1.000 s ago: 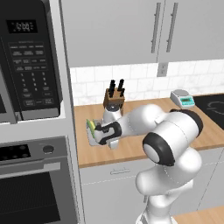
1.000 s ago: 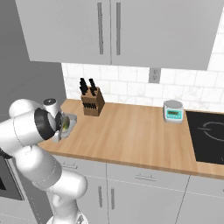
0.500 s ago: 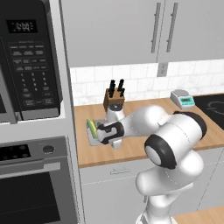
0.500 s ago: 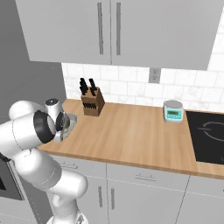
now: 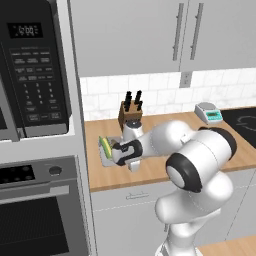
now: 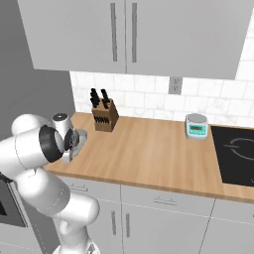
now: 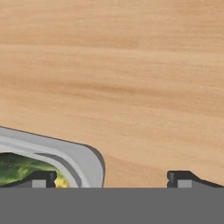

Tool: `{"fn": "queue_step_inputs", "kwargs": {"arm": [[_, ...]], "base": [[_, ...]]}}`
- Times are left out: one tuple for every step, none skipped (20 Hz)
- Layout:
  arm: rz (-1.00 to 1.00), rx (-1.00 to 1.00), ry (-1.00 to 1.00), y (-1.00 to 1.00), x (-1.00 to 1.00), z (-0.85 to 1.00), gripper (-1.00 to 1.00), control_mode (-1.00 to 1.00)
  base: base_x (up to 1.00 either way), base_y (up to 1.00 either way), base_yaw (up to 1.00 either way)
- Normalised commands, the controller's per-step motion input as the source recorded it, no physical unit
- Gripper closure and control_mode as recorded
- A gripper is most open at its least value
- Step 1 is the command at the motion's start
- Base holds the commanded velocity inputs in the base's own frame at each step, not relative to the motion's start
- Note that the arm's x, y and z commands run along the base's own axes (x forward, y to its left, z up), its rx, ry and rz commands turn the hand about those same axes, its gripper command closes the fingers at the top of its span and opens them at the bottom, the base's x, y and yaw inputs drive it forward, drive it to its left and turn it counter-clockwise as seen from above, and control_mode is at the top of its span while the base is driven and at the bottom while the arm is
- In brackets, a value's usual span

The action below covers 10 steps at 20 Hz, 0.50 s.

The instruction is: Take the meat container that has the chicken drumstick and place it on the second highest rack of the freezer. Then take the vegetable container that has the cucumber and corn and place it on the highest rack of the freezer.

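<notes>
In the hand view the jaws [image 7: 112, 178] stand apart over the wooden worktop [image 7: 131, 78], 1 tip above the vegetable container [image 7: 65, 153] at 7 o'clock, where green cucumber [image 7: 17, 168] shows. From the left base view the container [image 5: 105, 150] sits at the worktop's left end, the knife block [image 5: 131, 111] beyond at 12 o'clock, the scale [image 5: 209, 112] far right.

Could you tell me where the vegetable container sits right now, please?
The vegetable container rests on the wooden counter's left end, in front of the knife block, beside the gripper.
</notes>
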Motion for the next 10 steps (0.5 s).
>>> {"fn": "queue_step_inputs", "kwargs": {"arm": [[0.00,0.00,0.05,0.00,-0.05,-0.14,-1.00,-1.00],[0.00,0.00,0.05,0.00,-0.05,-0.12,-1.00,-1.00],[0.00,0.00,0.05,0.00,-0.06,-0.11,-1.00,-1.00],[0.00,0.00,0.05,0.00,-0.06,-0.11,-1.00,-1.00],[0.00,0.00,0.06,0.00,-0.09,-0.10,-1.00,-1.00],[0.00,0.00,0.06,0.00,-0.17,-0.13,-1.00,-1.00],[-0.01,0.00,0.07,0.00,-0.24,-0.16,-1.00,-1.00],[-0.01,0.00,0.05,0.00,-0.26,-0.20,-1.00,-1.00],[-0.01,0.00,0.01,0.00,-0.28,-0.19,-1.00,-1.00],[-0.01,0.00,0.00,0.00,-0.29,-0.22,-1.00,-1.00]], "base": [[0.00,0.00,0.00],[0.00,0.00,0.00],[0.00,0.00,0.00],[0.00,0.00,0.00],[0.00,0.00,0.00],[0.00,0.00,0.00],[0.00,0.00,0.00],[0.00,0.00,0.00],[0.00,0.00,0.00],[0.00,0.00,0.00]]}}
